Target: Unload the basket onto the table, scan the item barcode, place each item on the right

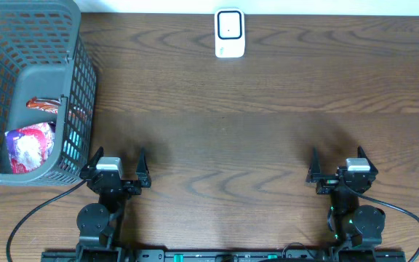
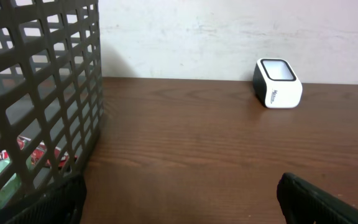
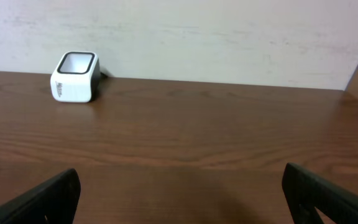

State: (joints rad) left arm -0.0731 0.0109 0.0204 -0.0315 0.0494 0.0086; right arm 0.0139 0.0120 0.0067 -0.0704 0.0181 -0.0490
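Left claw (image 1: 116, 164) and right claw (image 1: 337, 164) sit spread and empty at the lower frame, ready to fetch items (image 1: 29, 145) from the left-edge basket (image 1: 84, 80) for the top-centre scanner (image 1: 230, 33).

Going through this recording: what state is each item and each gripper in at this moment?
scanner: upright, untouched.
basket: upright, holding packets.
pink packet: lying in the basket.
red packet: in the basket, partly hidden.
left gripper: open, empty.
right gripper: open, empty.
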